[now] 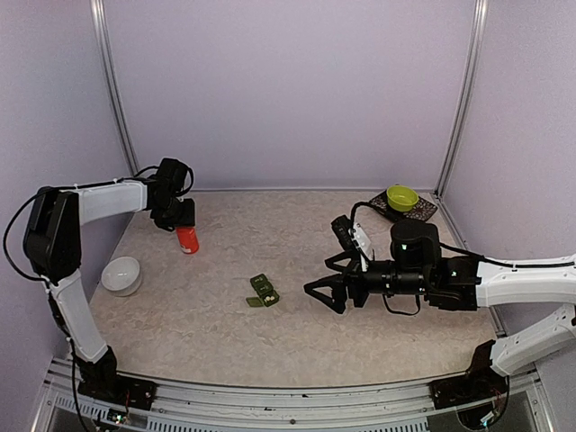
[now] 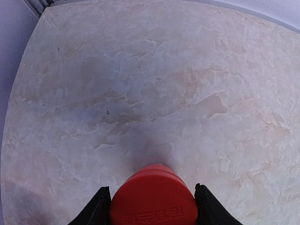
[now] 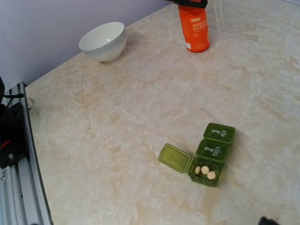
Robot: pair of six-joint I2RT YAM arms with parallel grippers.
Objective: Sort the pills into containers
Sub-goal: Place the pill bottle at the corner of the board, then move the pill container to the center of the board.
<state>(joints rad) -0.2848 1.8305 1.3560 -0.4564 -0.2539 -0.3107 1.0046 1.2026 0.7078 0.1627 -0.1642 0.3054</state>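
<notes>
Midway across the marbled worktop, the green three-compartment pill organiser lies just to the left of the right fingers, which stand spread wide and empty, pointing toward it. The strip's long axis slants away from those fingers. Its open compartment is at the near end, with three pale pills inside and the lid flipped flat alongside; the lids marked 2 and 3 are shut. The right arm is much the nearer.

Well apart, toward the far left, the left fingers are clamped on the red cap of an upright orange bottle, which would have to travel right and nearward to reach the open cell. A white bowl sits by the left edge, and a yellow-green bowl rests on a dark mat in the far right corner. Nothing stands between either arm and the organiser. Lilac walls close three sides.
</notes>
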